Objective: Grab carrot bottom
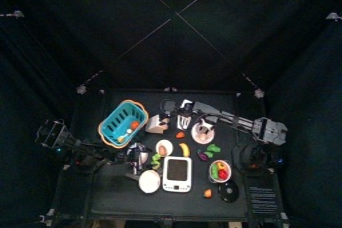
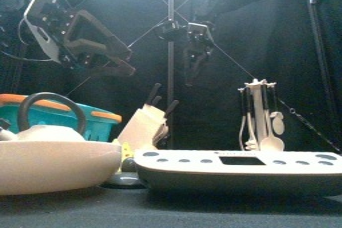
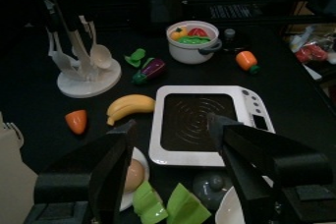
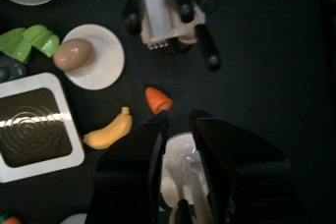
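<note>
Jaws, right (image 4: 180, 184): spread apart, gripping nothing, hovering to the left of the white utensil rack (image 4: 184, 174).
Jaws, left (image 3: 178, 174): parted too, holding nothing, to the left of the white hot plate (image 3: 207, 120).
Small orange carrot (image 4: 159, 99): lying on the black worktop (image 4: 276, 61), at 11 o'clock from the yellow banana (image 4: 109, 130), not touched.

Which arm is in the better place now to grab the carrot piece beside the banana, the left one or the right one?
Probably the right. In the right wrist view the carrot piece lies just ahead of the right gripper, whose jaws stand open. The left gripper hangs to the left of the white hot plate, farther from the carrot.
</note>
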Tool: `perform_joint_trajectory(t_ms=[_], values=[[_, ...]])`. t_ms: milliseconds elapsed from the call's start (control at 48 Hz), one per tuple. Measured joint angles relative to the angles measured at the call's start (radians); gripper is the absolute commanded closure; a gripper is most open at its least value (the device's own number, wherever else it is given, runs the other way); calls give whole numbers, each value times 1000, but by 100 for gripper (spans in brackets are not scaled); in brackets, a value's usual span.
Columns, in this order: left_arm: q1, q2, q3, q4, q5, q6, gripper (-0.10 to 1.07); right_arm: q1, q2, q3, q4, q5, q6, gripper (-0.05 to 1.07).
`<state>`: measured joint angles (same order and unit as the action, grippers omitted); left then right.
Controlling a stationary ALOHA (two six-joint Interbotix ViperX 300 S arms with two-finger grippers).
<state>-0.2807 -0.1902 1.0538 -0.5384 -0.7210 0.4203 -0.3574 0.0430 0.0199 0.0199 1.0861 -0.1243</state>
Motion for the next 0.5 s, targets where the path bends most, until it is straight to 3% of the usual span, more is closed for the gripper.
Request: perform_joint_trajectory(t_ms=[271, 500], values=[[0, 2, -2, -3, 0, 2, 4, 100, -186, 287, 38, -219, 0, 37], [3, 11, -3, -38, 0, 2, 4, 150, -279, 540, 9, -592, -2, 36]])
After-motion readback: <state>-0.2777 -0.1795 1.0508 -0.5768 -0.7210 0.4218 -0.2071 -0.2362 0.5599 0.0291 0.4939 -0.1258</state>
